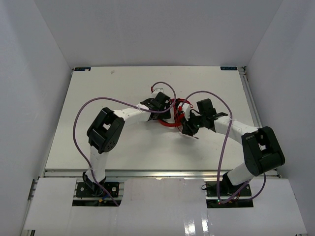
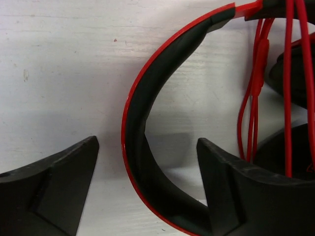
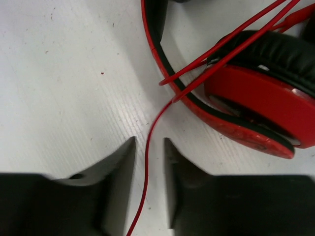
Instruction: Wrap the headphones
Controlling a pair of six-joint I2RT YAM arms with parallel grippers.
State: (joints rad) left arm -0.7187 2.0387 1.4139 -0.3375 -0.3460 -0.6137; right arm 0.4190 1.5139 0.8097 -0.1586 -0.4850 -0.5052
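The red headphones point(image 1: 179, 104) lie on the white table point(image 1: 113, 93) between my two grippers. My left gripper point(image 1: 166, 108) stands wide open astride the headband point(image 2: 140, 147), red outside and black inside, and its fingers point(image 2: 64, 182) do not press on the band. Loops of thin red cable point(image 2: 253, 113) hang beside it. My right gripper point(image 3: 149, 142) is open by a narrow gap. The cable point(image 3: 147, 162) runs between its fingers point(image 3: 115, 177) with a little room on each side. A red ear cup point(image 3: 256, 101) with a black pad point(image 3: 275, 51) lies just beyond.
Thick purple arm cables point(image 1: 78, 118) arch over both arms. White walls point(image 1: 29, 73) close in the table on the left, back and right. A metal rail point(image 1: 251, 98) runs along the right edge. The cable's loose end point(image 1: 192, 137) trails toward the near side.
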